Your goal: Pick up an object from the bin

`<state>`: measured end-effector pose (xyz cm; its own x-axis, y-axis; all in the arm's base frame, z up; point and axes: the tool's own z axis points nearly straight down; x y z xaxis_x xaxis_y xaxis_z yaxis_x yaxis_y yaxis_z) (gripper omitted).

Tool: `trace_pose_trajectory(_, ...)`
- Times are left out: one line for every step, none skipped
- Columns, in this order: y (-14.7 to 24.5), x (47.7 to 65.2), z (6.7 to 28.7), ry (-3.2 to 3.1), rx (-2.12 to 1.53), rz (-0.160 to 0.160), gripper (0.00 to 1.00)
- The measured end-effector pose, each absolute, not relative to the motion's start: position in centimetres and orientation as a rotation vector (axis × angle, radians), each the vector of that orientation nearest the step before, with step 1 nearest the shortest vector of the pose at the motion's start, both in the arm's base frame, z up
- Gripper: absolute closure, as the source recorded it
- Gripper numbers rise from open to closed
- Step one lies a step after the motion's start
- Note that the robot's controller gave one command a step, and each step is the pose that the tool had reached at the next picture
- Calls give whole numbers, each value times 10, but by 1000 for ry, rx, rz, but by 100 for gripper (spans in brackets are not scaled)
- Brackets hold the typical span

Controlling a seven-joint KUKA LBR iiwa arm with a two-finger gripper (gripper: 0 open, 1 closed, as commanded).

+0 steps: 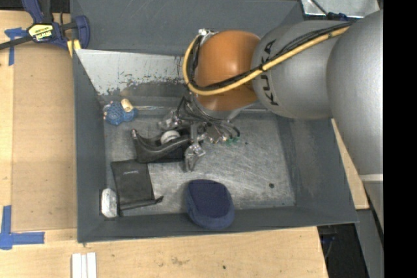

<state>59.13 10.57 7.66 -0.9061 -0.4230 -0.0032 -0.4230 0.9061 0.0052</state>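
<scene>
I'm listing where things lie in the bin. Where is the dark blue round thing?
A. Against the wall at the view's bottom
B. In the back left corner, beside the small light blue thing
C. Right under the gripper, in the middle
A: the dark blue round thing lies against the bin's wall at the view's bottom, apart from the gripper and right of the flat black thing.

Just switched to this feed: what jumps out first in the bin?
The arm's orange cover dominates, over the middle of the bin, with the gripper low beside a black curved object at centre left. Next come a dark blue round cap-like thing against the near wall, a flat black rectangular case in the lower left corner and a small light blue thing at upper left.
</scene>
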Motion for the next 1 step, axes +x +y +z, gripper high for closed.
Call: trace_pose_trajectory(106, 611, 216, 2953, -1058, -2, 100)
